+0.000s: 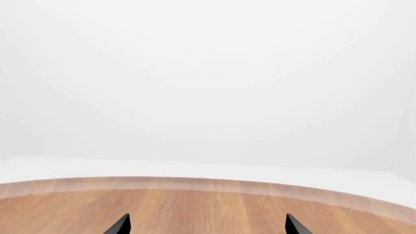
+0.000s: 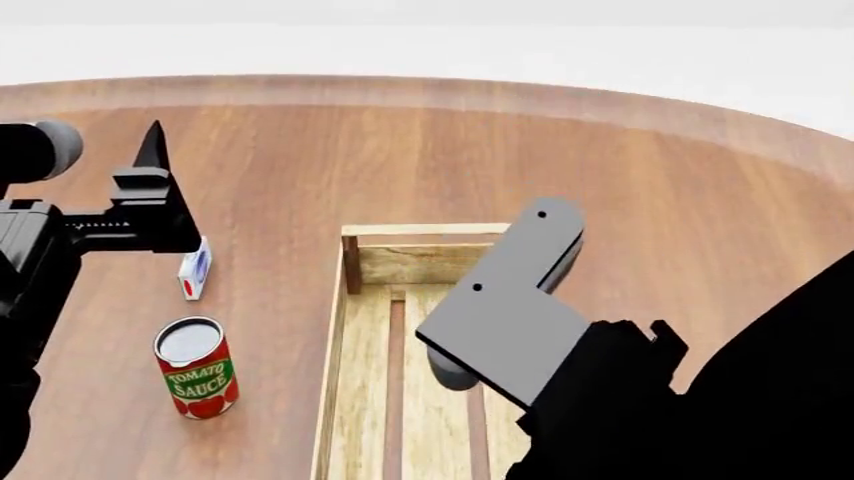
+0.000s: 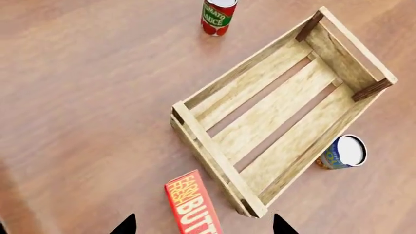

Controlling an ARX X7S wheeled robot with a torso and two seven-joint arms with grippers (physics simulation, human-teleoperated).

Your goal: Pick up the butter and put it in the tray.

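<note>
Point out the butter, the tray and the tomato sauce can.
butter (image 3: 190,204): right wrist view, on its red lettered top face.
tray (image 3: 196,135): right wrist view, on the near end wall's top edge.
tomato sauce can (image 2: 200,380): head view, on its label.

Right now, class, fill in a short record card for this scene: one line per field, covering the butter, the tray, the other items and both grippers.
butter: red-orange carton lying on the table outside the tray, beside one short end, not held
tray: light-wood slatted crate, nothing lying in it
tomato sauce can: upright, on the table outside the tray
blue can: upright against the tray's long side
small white-and-red carton: on the table
left gripper: open, nothing between its fingers
right gripper: open, above the butter
table: wood, round-edged
</note>
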